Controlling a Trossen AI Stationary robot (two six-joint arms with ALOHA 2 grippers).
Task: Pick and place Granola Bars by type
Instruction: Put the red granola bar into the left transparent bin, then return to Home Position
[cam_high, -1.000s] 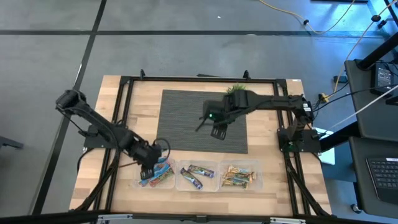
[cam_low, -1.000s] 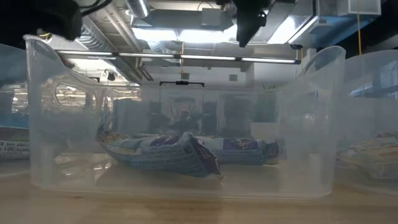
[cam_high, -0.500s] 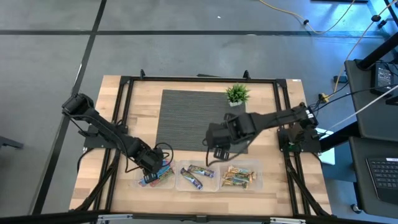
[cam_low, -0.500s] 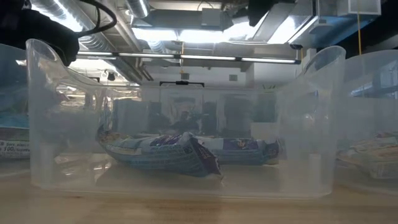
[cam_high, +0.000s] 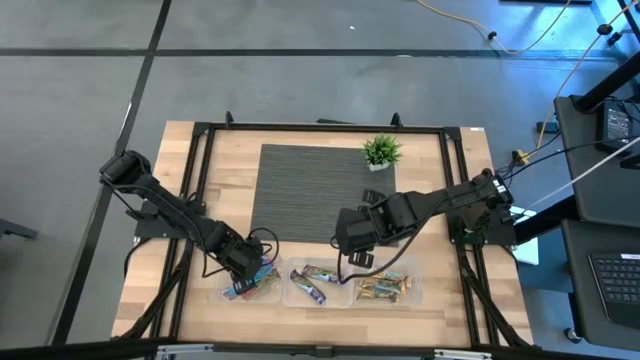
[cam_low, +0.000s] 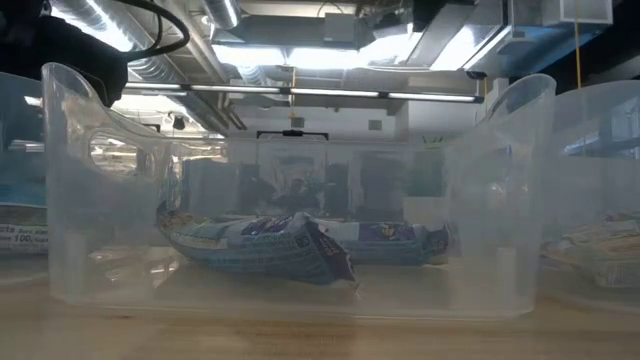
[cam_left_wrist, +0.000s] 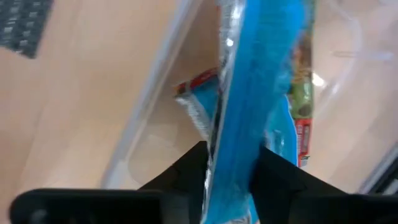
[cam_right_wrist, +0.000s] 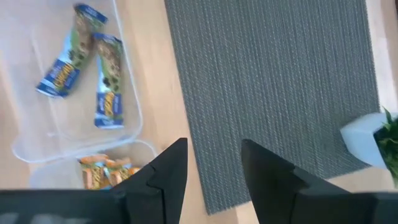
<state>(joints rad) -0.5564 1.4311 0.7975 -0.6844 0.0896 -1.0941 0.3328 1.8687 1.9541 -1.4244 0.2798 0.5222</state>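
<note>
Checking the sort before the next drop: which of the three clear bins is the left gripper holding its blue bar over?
The leftmost bin, the one with blue-wrapped bars; the left gripper holds the blue bar there.

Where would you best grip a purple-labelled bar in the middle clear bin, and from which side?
Across its narrow middle, from straight above: the purple-labelled bar lies flat in the middle bin, whose walls block sideways approaches. The open right gripper hovers empty nearby.

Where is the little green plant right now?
In the high view the green potted plant stands at the far right corner of the dark ribbed mat, behind the right gripper and far from the clear bins.
</note>
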